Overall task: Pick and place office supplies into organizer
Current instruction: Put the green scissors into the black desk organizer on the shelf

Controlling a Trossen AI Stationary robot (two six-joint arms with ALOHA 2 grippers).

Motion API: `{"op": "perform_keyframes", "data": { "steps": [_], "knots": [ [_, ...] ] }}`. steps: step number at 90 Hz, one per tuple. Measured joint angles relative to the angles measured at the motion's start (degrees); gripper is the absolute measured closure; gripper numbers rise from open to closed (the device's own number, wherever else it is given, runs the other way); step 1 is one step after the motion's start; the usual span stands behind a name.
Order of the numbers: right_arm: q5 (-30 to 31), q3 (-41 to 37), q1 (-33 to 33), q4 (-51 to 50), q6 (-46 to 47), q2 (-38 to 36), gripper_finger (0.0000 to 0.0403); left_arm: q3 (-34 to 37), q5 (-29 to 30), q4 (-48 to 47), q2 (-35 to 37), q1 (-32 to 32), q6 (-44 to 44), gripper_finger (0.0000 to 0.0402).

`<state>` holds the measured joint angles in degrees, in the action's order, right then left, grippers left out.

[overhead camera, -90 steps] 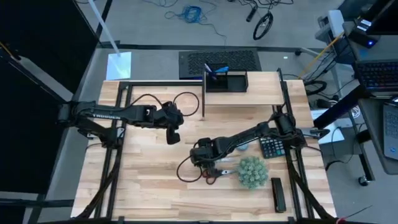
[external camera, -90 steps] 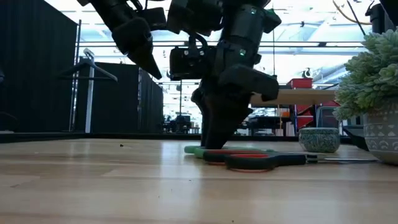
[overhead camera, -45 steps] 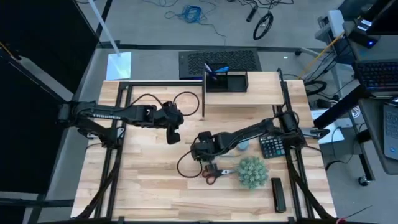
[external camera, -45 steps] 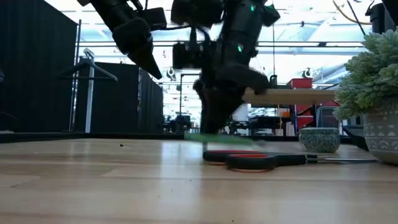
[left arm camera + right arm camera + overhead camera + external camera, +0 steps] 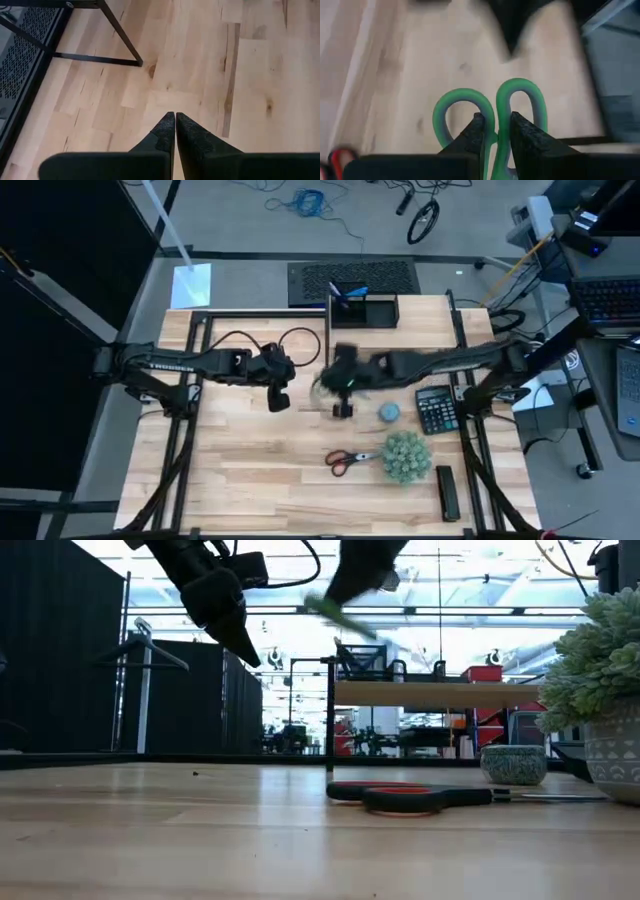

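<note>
Low view: wooden table (image 5: 200, 830), bright workshop.

wooden table (image 5: 230, 470) | on it: red scissors (image 5: 345, 460), plant ball (image 5: 406, 457), calculator (image 5: 436, 409), blue-grey disc (image 5: 388, 412), shelf riser (image 5: 400, 335)

Lighting's bright and even from overhead, so the wooden table (image 5: 250, 470) looks pale and shadows under my arms are faint. Down at table height, the ceiling lights far back blow out to white glare. My right gripper (image 5: 343, 408) is smeared with motion blur, and the green-handled scissors (image 5: 487, 117) it's carrying look soft, probably from the swing.
</note>
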<state>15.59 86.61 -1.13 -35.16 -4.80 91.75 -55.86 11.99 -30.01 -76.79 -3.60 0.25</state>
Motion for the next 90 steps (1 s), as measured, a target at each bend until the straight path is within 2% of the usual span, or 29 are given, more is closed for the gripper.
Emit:
{"op": "perform_keyframes", "data": {
  "steps": [18,32,48,65,90],
  "knots": [
    [1.4,0.1,6.6,11.3,-3.6,-9.9,0.0359,0.0,0.0,0.0,0.0,0.0,-0.1,0.0398],
    [1.2,0.1,12.3,22.5,-7.4,-12.5,0.0358,0.0,0.0,0.0,0.0,0.0,-0.1,0.0398],
    [1.2,0.1,18.7,32.1,-9.0,-11.7,0.0358,0.0,0.0,0.1,0.0,0.0,-0.1,0.0398],
    [1.2,0.1,25.8,37.6,-7.0,-8.3,0.0358,0.0,0.0,0.1,0.0,0.0,-0.1,0.0398],
    [3.7,0.1,35.1,38.7,-2.1,-3.7,0.0358,0.0,0.0,-0.1,0.0,0.1,0.0,0.0398]
  ]
}}
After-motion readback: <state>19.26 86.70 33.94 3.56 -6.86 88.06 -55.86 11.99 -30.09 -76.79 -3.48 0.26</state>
